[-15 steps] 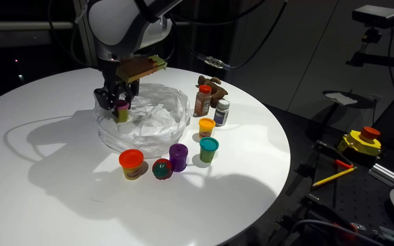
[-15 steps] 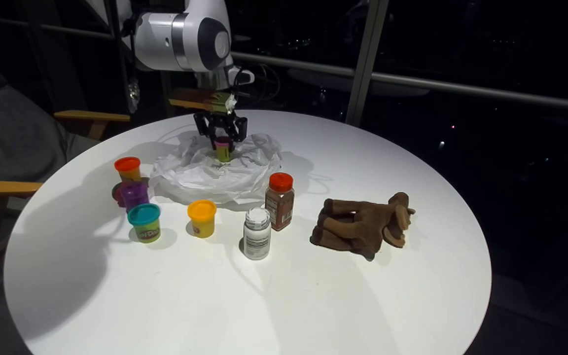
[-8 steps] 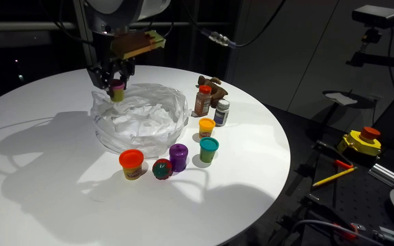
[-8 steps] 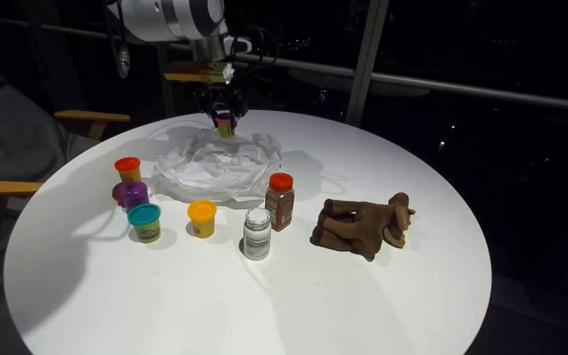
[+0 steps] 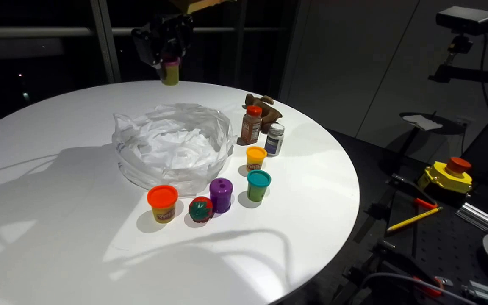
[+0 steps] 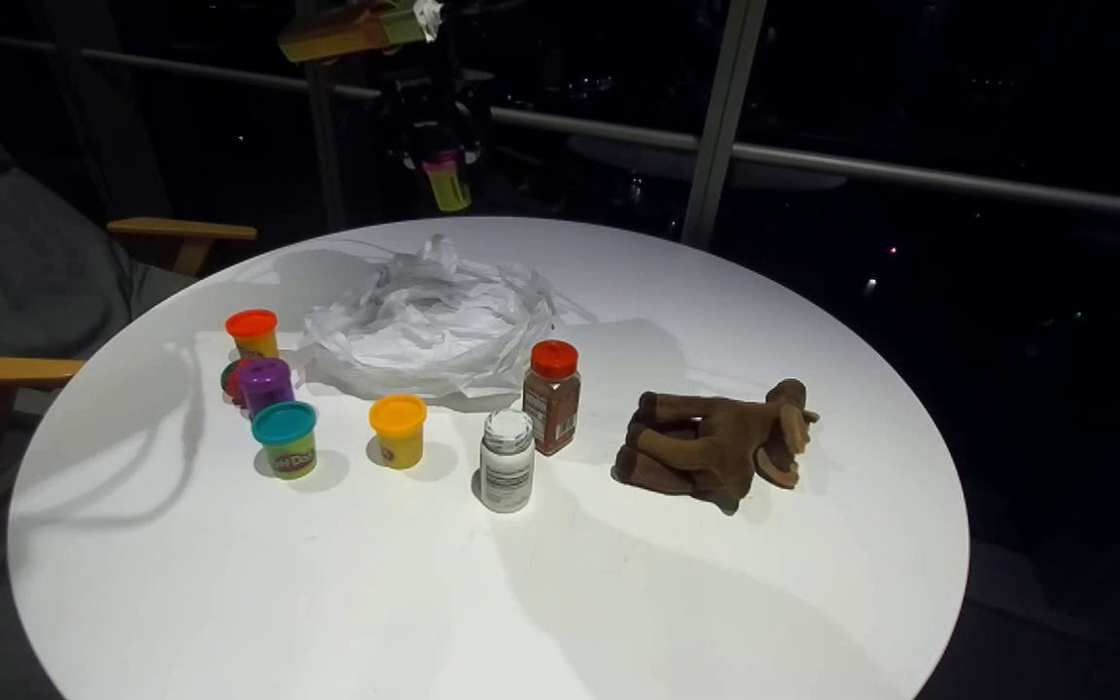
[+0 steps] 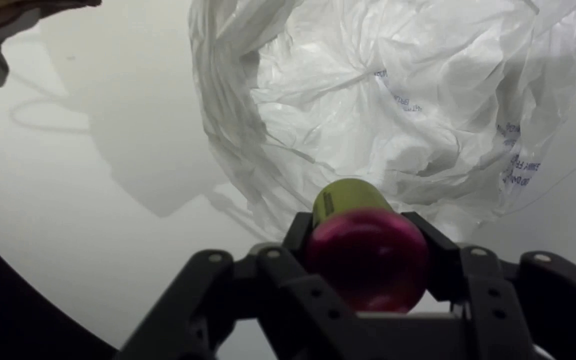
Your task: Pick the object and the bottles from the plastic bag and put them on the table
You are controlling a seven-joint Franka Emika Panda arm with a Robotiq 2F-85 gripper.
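In an exterior view, going from left to right, I first saw the plastic bag (image 5: 142, 171), wrinkled and with its mouth open upward, on the round white counter (image 5: 311, 182). In front of it, nearer to this camera, stood the tub with the orange-red lid (image 5: 163, 206). Behind and above the bag, my jaws were closed around the pink-lidded tub (image 5: 170, 75); the wrist view showed one jaw against each of its sides, and I held it in the air, apart from both the bag and the counter. Next came the red and green ball (image 5: 201, 209), just beside the purple jar (image 5: 221, 195); whether these two touched, I could not tell. Further to the right were the red-capped bottle (image 5: 250, 127), then the tub with the yellow-orange lid (image 5: 256, 158) and, near it, the tub with the teal lid (image 5: 258, 186), all three upright on the counter. The brown soft toy (image 5: 270, 114) lay on the counter, partly hidden in this view behind the red-capped bottle. The white-capped bottle (image 5: 274, 141) stood upright near that bottle. Beyond the edge of the counter, at the right, I could see the yellow pencil (image 5: 415, 219) and the yellow box with a red button (image 5: 444, 178)
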